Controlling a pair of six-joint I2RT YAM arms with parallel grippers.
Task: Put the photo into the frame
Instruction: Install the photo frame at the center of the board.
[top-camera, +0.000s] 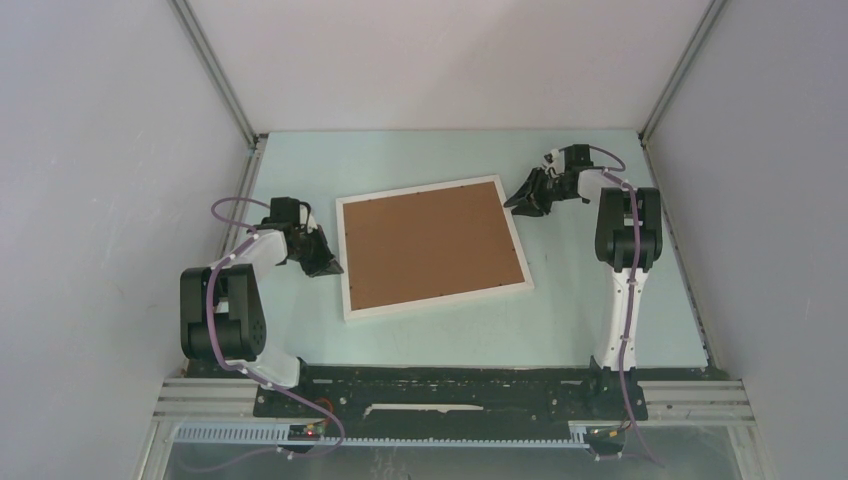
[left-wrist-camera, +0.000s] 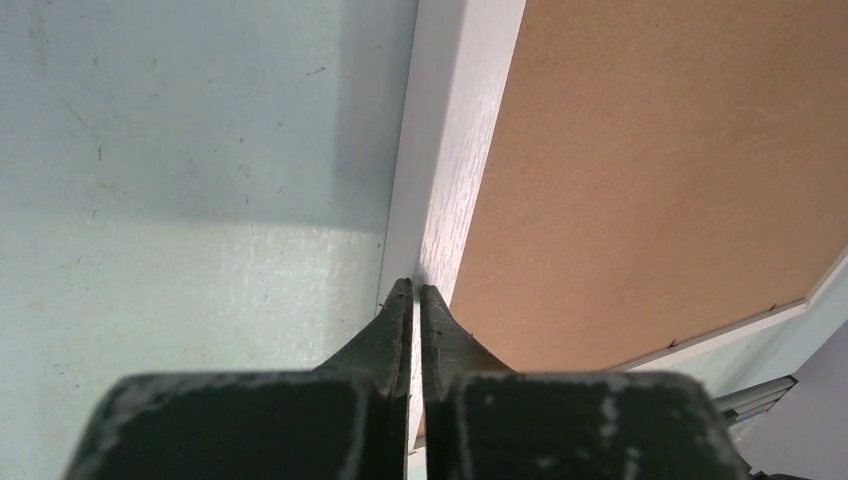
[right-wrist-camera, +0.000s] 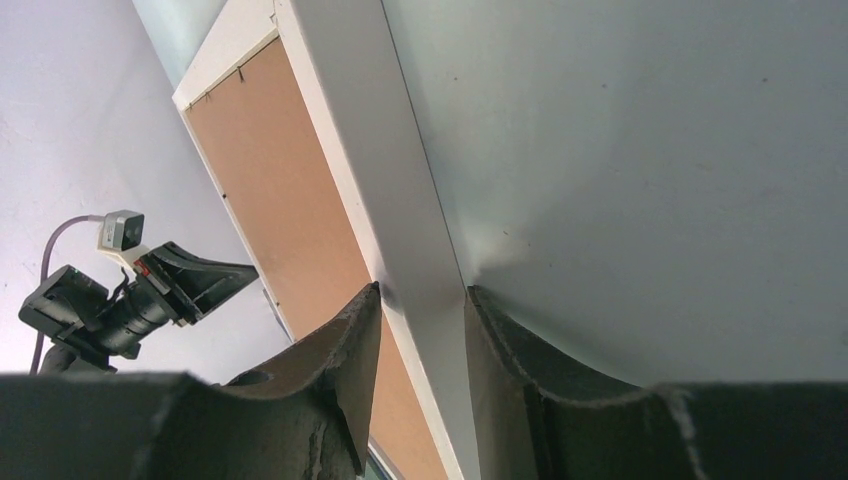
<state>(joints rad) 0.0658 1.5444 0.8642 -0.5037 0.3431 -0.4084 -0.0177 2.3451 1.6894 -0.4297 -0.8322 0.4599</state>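
- frame (top-camera: 440, 300) lies back up: front face hidden, as is whatever sits under the board (top-camera: 430, 245).
- L wrist view: frame runs off top & right edges, board off top & right. L gripper (left-wrist-camera: 415, 291) body is a blur at btm; only the tips are sharp.
- R wrist view: frame cut off top & btm. R gripper (right-wrist-camera: 421, 292) finger bases blurred. Rim sits btwn the fingers; can't tell if pinched or just straddled.
- Same view: L arm (right-wrist-camera: 80, 310) partly hidden by R gripper.
- Top view: gripper tips too small to tell contact w/ frame.
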